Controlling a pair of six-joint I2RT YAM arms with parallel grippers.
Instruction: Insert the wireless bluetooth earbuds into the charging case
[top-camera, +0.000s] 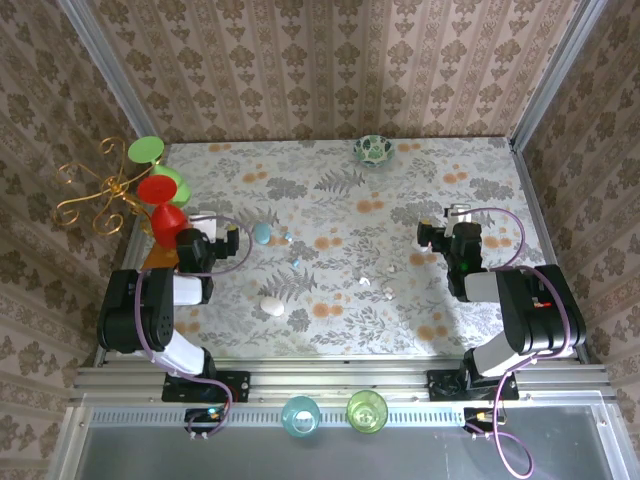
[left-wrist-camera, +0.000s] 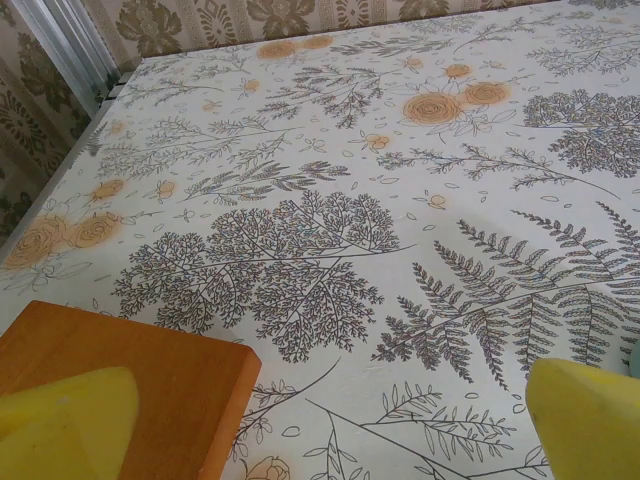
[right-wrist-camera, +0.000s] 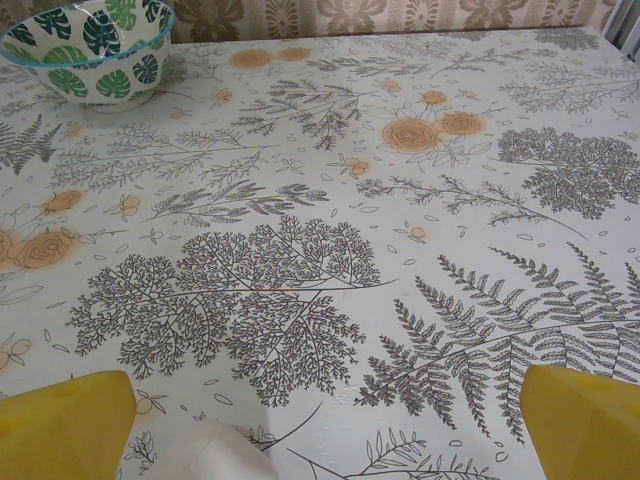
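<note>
Both pairs gape wide, empty: left fingers (left-wrist-camera: 60, 425), right fingers (right-wrist-camera: 585, 420). Pale-blue earbuds (top-camera: 287, 238) lie at three o'clock of the blue case (top-camera: 262, 233); white earbuds (top-camera: 365, 282) mid-bench (top-camera: 450, 170).

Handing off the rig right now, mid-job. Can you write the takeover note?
Left gripper: open, empty, at the left side of the table.
Right gripper: open, empty, at the right side.
Pale-blue case sits centre-left, pale-blue earbuds loose beside it. White case lies nearer the arms. White earbuds lie loose near the centre.
Done: no earbud seated, as far as visible.
Left: pick up each earbud and seat it in a case.
</note>
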